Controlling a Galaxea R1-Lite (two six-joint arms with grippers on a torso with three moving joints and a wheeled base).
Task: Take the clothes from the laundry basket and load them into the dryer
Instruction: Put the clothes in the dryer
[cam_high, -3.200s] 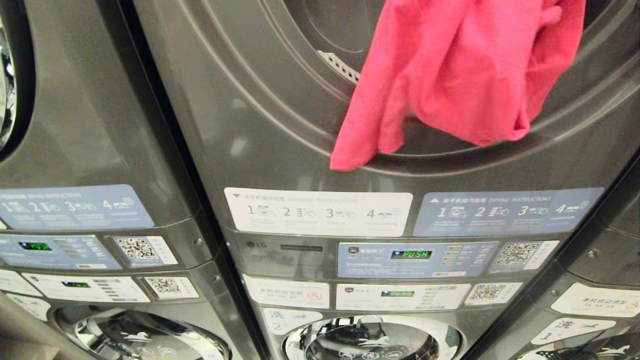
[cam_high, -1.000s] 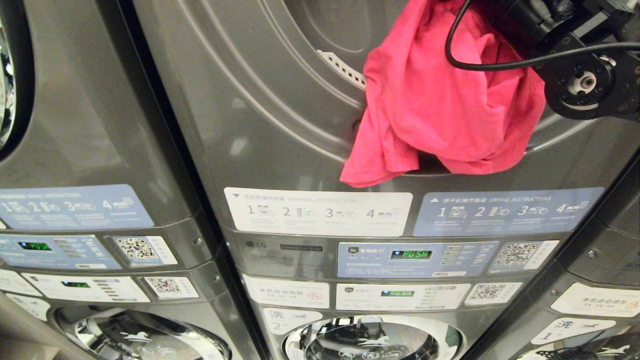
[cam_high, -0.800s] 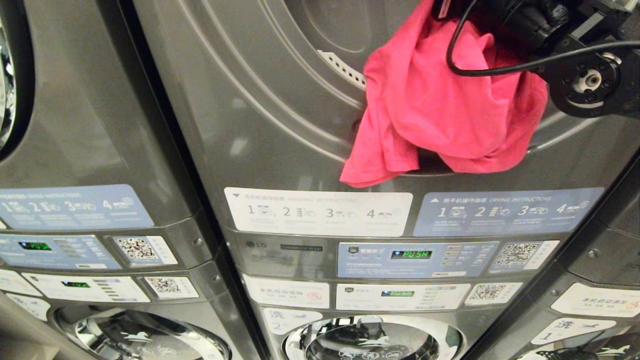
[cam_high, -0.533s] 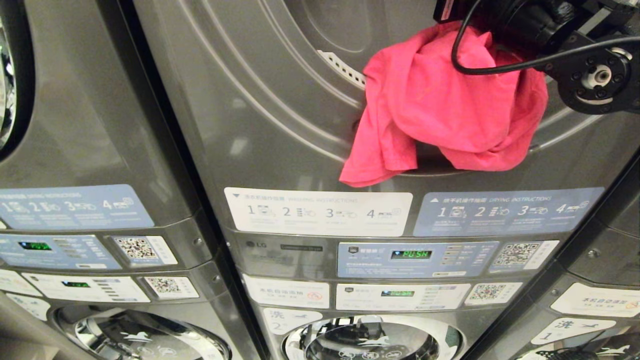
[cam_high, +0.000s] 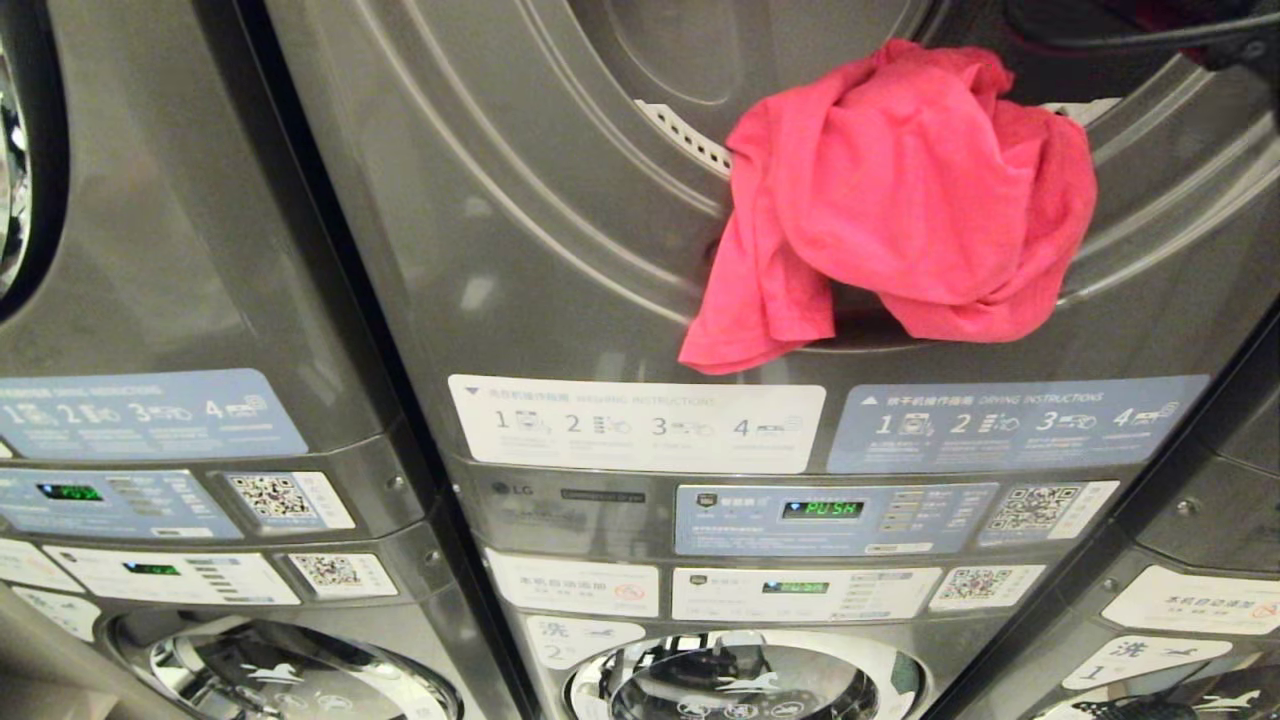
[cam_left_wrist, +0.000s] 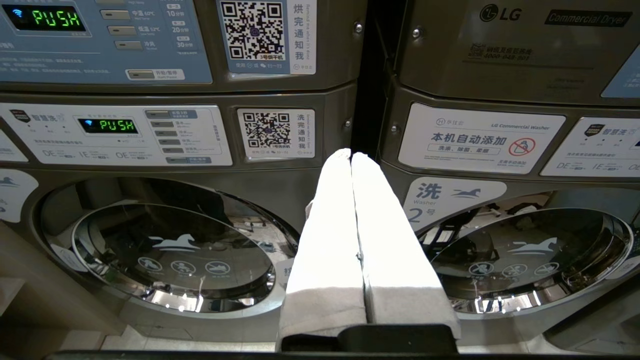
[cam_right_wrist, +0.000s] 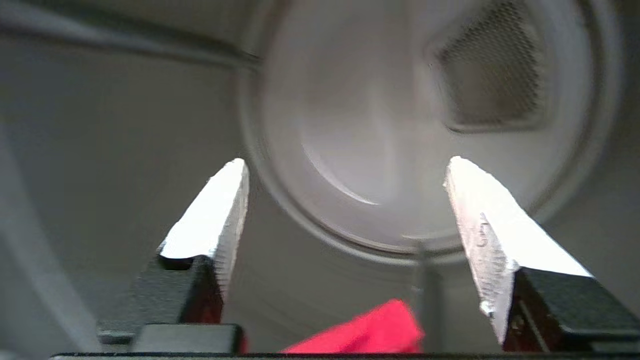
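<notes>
While the pink garment (cam_high: 900, 190) is lying bunched on the lower lip of the dryer (cam_high: 520, 230) opening, half of it is spilling outward, one loose flap hanging down over the grey front panel toward the white instruction sticker (cam_high: 637, 423). The rest is sitting in a crumpled mound on the rim, not down in the drum.

The right tool (cam_right_wrist: 345, 210) is pointing into the drum (cam_right_wrist: 380, 125), its two pale fingers (cam_right_wrist: 215, 215) standing wide apart with nothing between them. From its wrist camera, a corner of the pink garment (cam_right_wrist: 365, 330) is showing low at the edge, beneath and behind the fingertips, so the cloth is lying on the near side of the tool, closer to the door opening, and apart from both fingers. In the head view only a dark sliver of the right arm (cam_high: 1130, 25) is showing at the top right, above the garment.

The left tool (cam_left_wrist: 351, 160) is hanging low, well away from the garment, its white fingers (cam_left_wrist: 330, 240) pressed together and holding nothing. It is facing the lower washers (cam_left_wrist: 170, 245), between two round chrome doors, beneath a green "PUSH" display (cam_left_wrist: 107, 125).
</notes>
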